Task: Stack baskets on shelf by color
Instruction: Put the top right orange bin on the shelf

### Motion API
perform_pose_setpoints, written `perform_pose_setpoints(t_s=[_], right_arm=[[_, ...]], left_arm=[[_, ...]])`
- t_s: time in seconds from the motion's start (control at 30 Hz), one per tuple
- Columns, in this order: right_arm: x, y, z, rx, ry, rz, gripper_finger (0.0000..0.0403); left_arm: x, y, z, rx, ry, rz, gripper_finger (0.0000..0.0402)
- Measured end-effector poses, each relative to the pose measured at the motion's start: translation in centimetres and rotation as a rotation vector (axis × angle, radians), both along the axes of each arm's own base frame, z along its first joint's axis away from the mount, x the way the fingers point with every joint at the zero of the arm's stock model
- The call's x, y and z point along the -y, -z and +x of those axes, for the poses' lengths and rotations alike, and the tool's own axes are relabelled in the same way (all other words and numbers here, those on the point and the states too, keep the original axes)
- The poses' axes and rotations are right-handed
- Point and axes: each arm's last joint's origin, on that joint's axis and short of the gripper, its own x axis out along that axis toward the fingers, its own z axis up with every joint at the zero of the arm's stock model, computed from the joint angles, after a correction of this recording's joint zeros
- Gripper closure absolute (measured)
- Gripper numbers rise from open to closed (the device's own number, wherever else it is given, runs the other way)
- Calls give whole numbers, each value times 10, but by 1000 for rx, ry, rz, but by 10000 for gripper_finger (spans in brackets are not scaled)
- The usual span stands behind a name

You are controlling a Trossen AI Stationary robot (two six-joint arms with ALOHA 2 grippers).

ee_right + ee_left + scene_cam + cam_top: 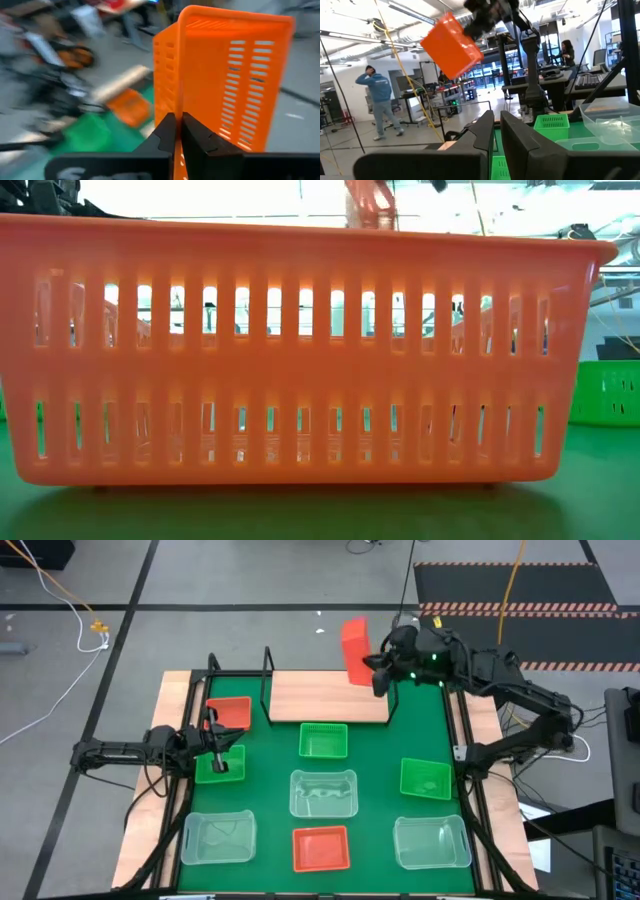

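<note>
High view: right gripper [380, 673] has a red basket [355, 650] clamped by its rim, lifted and tipped on edge, up over the back edge of the shelf [325, 697]. Right wrist view confirms it: fingers pinched on the basket wall [220, 75], slotted side facing out.

Left gripper [222, 762] sits high over a green basket [219, 764] on the mat's left side, pinched nearly shut. It's not actually gripping the basket rim, just parked there. Another red basket [230, 712] lies just behind it, near the shelf's left end.

Shelf board looks bare, so I judge this is the first placement.

How I'd do it well:
- Level the basket first; it's tilted hard, and set down like this it'd land on a corner.
- Pick one end of the shelf for red and keep to it; shelf fits approx. three wide, so centre each colour in its third.
- Watch the black wire frame [268, 670] on the way down.
- Release only once the base sits flat on the wood.

Rest of the baskets are spread on the green mat [375, 765]; low view is blocked by the front red basket [300, 350].
</note>
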Motion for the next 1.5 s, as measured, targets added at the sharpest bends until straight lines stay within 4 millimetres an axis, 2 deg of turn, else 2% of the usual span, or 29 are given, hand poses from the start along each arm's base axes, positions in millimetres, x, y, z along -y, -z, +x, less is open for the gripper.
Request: perform_pose_setpoints(t_s=[0.1,0.17,0.23,0.33,0.47,0.57,0.73,0.9,1.17,1.3,1.5], right_arm=[[-4,-26,15,76,-72,-10,395],[-3,-36,24,79,-80,-25,395],[-1,-38,34,68,-81,-5,395],[6,-30,54,71,-106,99,395],[20,-2,82,-10,-85,191,395],[38,31,100,-140,-27,263,395],[65,78,113,-360,84,352,395],[79,105,111,-534,224,366,395],[87,128,102,-693,331,486,395],[89,144,100,-713,398,550,395],[88,181,99,-738,405,636,394]], left_arm=[[0,0,0,2,-1,2,364],[0,0,0,3,0,0,364],[0,0,0,3,1,-3,364],[0,0,0,3,1,-6,364],[0,0,0,1,2,-10,364],[0,0,0,0,4,-16,364],[0,2,0,-14,4,-15,364],[0,2,1,-24,3,-14,364],[0,2,1,-22,3,-18,364],[0,2,1,-18,8,-36,364],[0,2,1,-19,8,-39,364]])
